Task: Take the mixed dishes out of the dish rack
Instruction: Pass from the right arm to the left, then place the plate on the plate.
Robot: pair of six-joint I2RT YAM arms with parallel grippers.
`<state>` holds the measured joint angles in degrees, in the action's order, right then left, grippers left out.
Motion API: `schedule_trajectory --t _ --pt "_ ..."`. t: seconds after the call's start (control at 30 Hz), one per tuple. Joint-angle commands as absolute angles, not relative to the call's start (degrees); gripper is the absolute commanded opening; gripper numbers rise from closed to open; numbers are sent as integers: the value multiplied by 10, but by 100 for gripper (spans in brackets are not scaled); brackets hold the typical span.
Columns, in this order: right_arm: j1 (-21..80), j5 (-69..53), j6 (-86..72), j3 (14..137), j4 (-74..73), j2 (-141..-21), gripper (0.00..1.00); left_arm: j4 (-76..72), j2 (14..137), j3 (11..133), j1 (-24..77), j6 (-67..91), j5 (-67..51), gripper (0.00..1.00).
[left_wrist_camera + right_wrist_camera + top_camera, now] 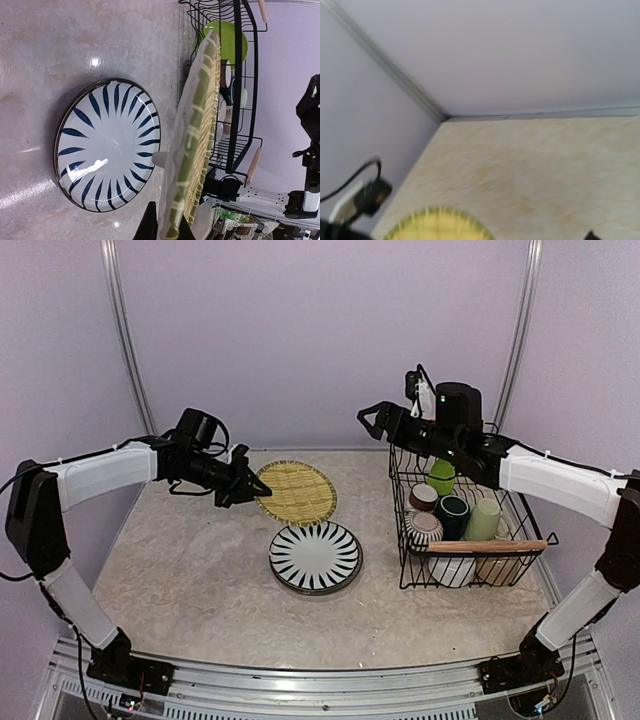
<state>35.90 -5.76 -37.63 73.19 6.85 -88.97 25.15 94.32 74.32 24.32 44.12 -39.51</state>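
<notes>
Closest to your left wrist camera is the yellow plate point(192, 145), seen edge-on, its rim pinched between the closed fingers of the left hand point(164, 231). From above, that plate sits at the middle of the table point(200, 580), toward the back, with the left hand on its left rim. You can't tell from either view whether its underside touches the table.

Just in front of it lies the striped plate point(107, 145), flat on the table and face up; the two rims come very close together.

The rack point(404, 540) stands on the right side of the table, well apart from both plates. Inside it you have:
- a lime plate point(441, 476) on edge at the back
- a brown-white mug point(424, 497) and a dark teal mug point(452, 512) in the middle
- a pale green mug point(484, 518) beside the teal one
- a striped cup point(423, 528) at the left wall
- a white bowl point(452, 570) at the front, under the near wooden handle

The right hand point(371, 423) hangs in the air above the rack's back left corner, fingers spread apart and holding nothing (its own camera shows mostly wall, bare table and a sliver of the yellow plate).
</notes>
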Motion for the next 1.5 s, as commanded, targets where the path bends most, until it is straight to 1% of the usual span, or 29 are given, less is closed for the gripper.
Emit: schedule_trajectory --t 0.0,0.17,0.43,0.57,0.77,0.87,1.03,1.07,1.13,1.23,1.27,1.3,1.37,1.4,1.43,1.47 --pt "354 21 -348 689 30 -844 88 235 950 704 278 504 -351 0" --pt "347 28 -345 678 32 -834 88 238 958 698 315 498 -323 0" --pt "345 8 -351 679 51 -855 88 233 1043 723 317 497 -391 0" --pt "345 1 -352 687 48 -866 88 204 1052 711 323 510 -409 0" --pt "344 1 -352 683 55 -864 88 214 1077 726 327 510 -416 0" --pt "343 1 -353 684 54 -867 88 219 1088 734 328 511 -425 9" --pt "343 1 -355 682 56 -865 88 221 1100 739 328 512 -431 12" --pt "343 1 -355 681 56 -864 88 224 1101 741 329 512 -432 15" --pt "343 1 -355 679 57 -862 88 230 1102 742 329 510 -426 29" --pt "344 1 -354 677 55 -859 88 246 1092 738 329 507 -394 45" --pt "343 1 -355 676 54 -858 88 254 1089 738 328 505 -381 52" --pt "343 1 -355 674 54 -857 88 260 1085 739 327 503 -371 62" --pt "343 2 -354 671 53 -855 88 273 1080 742 326 501 -348 76" --pt "342 4 -354 669 52 -854 88 281 1078 745 326 501 -338 85" --pt "342 6 -353 668 51 -853 88 287 1076 746 325 502 -329 96" --pt "342 8 -353 669 49 -853 88 292 1075 748 325 504 -322 99"
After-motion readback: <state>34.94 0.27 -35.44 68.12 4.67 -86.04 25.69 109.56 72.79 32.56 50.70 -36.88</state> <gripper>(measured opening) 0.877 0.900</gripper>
